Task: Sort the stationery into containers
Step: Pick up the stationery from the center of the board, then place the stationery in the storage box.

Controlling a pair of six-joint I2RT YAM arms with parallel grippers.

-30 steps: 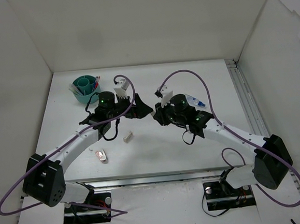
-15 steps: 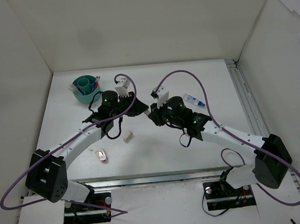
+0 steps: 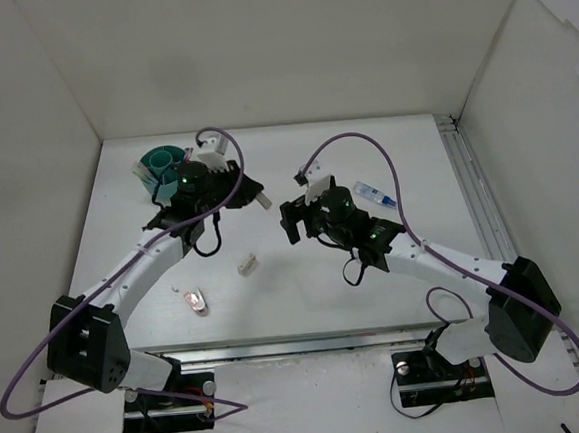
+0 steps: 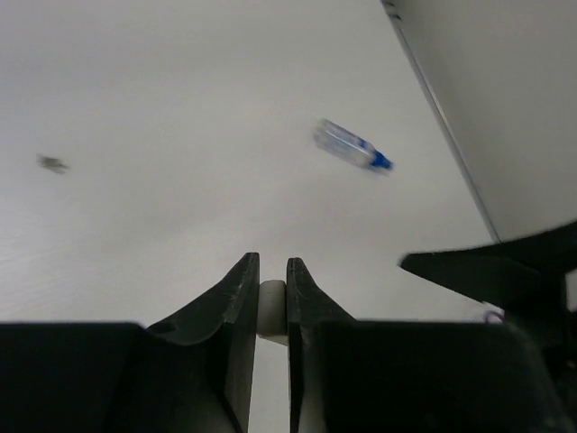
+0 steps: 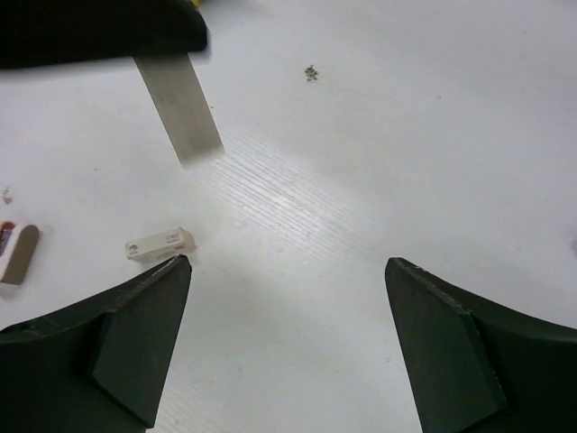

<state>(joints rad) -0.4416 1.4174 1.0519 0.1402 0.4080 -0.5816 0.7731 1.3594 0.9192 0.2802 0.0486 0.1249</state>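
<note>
left fingers (image 4: 236, 311) clamp a small white eraser block (image 4: 271, 308), centre-left in top view near the teal cup (image 3: 157, 159); right fingers (image 5: 135, 334) spread, empty; block prob light, stiff, grippy, so hold flat sides.

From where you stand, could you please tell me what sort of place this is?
Probably a robotics lab test cell: a white table boxed in by plain white panels, with the left arm and right arm mounted at its near edge, and a few small things such as a teal cup and an eraser block.
</note>
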